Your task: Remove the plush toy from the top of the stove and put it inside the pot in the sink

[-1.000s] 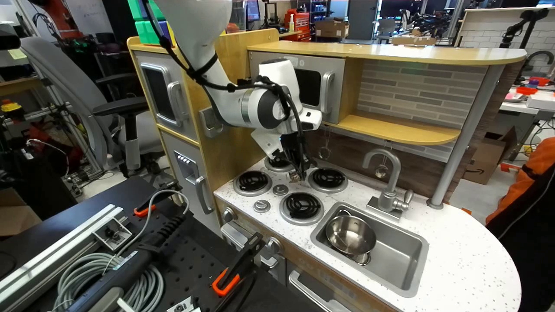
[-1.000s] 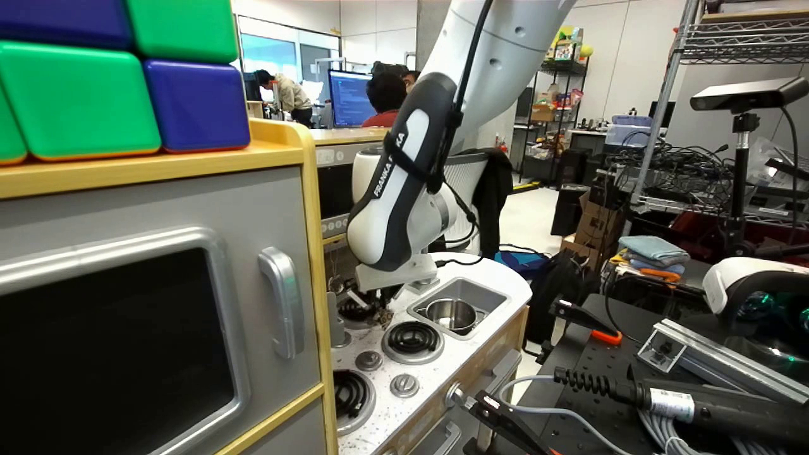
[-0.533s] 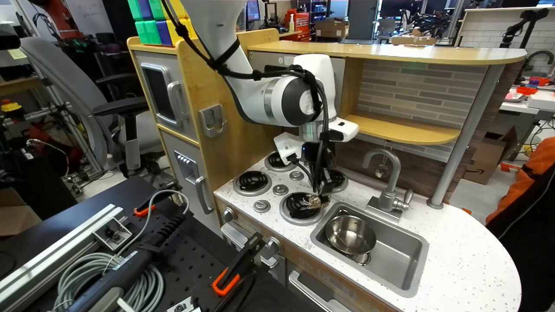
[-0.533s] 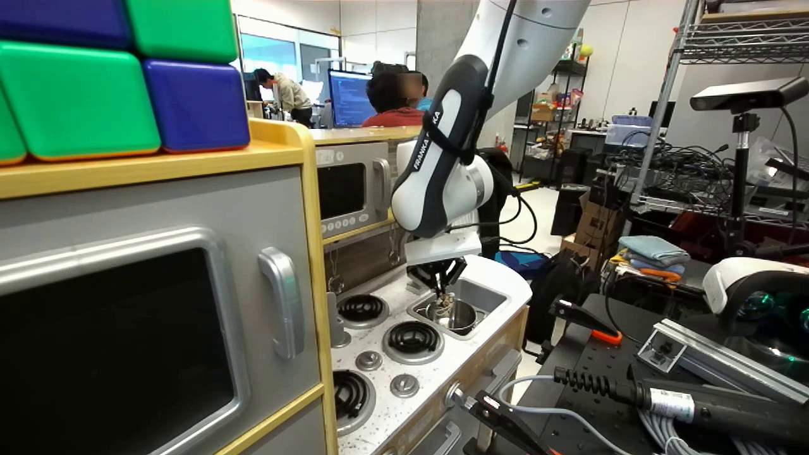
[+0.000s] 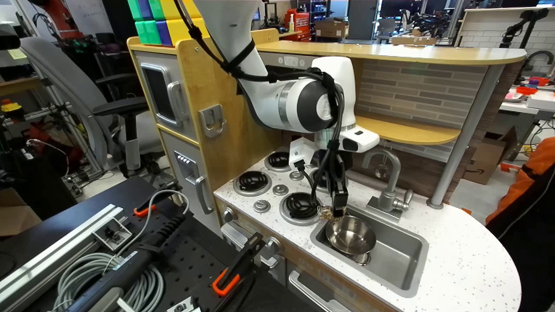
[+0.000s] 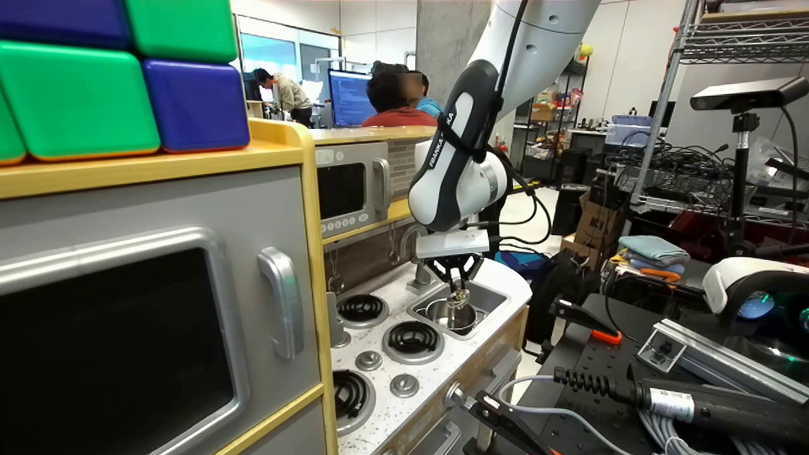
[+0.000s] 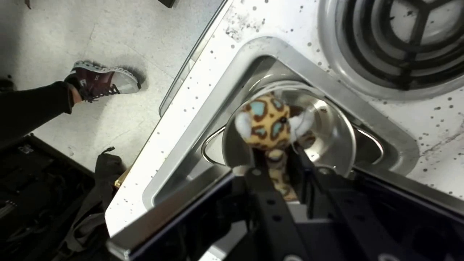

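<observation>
The plush toy, a small tan-yellow spotted thing with white ears, is between the fingers of my gripper, its head (image 7: 266,125) sticking out past the tips in the wrist view. It also shows in both exterior views (image 5: 326,212) (image 6: 457,299). My gripper (image 5: 339,210) (image 6: 456,284) (image 7: 277,161) is shut on its body. It holds the toy above the sink's stove-side end, over or just beside the pot's rim. The steel pot (image 5: 353,240) (image 6: 466,321) (image 7: 331,136) stands upright in the grey sink (image 5: 401,268) (image 7: 214,99). The stove (image 5: 302,209) (image 6: 413,341) has black burners.
A curved silver faucet (image 5: 392,173) stands behind the sink. A wooden shelf (image 5: 399,129) and a microwave door (image 6: 344,189) are behind the arm. A tall cabinet (image 5: 225,86) flanks the stove. A black table (image 5: 190,247) with cables and clamps is in front.
My gripper has carried the plush toy from low over the stove's rear burner, past the front burner, to the sink end beside and above the pot. The pot has not moved.
</observation>
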Available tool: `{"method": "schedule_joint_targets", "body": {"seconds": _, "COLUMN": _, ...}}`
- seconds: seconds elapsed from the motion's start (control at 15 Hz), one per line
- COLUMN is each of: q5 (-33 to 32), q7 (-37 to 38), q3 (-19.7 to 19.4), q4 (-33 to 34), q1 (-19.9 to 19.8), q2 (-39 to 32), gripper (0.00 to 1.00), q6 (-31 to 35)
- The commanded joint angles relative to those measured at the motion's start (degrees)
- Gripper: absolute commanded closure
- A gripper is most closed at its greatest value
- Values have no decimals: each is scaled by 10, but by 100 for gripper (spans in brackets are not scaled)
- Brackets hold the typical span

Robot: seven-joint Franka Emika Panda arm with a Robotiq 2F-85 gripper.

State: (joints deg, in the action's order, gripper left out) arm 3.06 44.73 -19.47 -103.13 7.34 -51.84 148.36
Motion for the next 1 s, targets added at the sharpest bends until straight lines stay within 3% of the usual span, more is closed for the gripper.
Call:
{"method": "schedule_joint_targets", "body": {"seconds": 0.0, "q5": -2, "q7": 42, "q3": -10, "q4": 4, "q1": 4, "q2": 6, "gripper": 45, "q6": -7}}
{"method": "schedule_joint_targets", "body": {"seconds": 0.4, "q5": -8, "q7": 67, "q3": -23, "q4": -45, "q1": 6, "q2": 70, "gripper": 2, "q6": 48}}
{"method": "schedule_joint_targets", "body": {"seconds": 0.53, "q5": -4, "q7": 23, "q3": -2, "q4": -89, "q1": -14, "q2": 129, "gripper": 0, "q6": 55}}
{"method": "schedule_joint_targets", "body": {"seconds": 0.67, "q5": 10, "q7": -2, "q3": 10, "q4": -147, "q1": -29, "q2": 194, "gripper": 0, "q6": 106}}
{"method": "schedule_joint_targets", "body": {"seconds": 0.8, "q5": 47, "q7": -64, "q3": 61, "q4": -170, "q1": -82, "q2": 254, "gripper": 0, "q6": 83}}
{"method": "schedule_joint_targets", "body": {"seconds": 0.87, "q5": 15, "q7": -5, "q3": 16, "q4": -109, "q1": -37, "q2": 171, "gripper": 0, "q6": 87}}
{"method": "schedule_joint_targets", "body": {"seconds": 0.93, "q5": 25, "q7": -27, "q3": 32, "q4": -126, "q1": -54, "q2": 200, "gripper": 0, "q6": 85}}
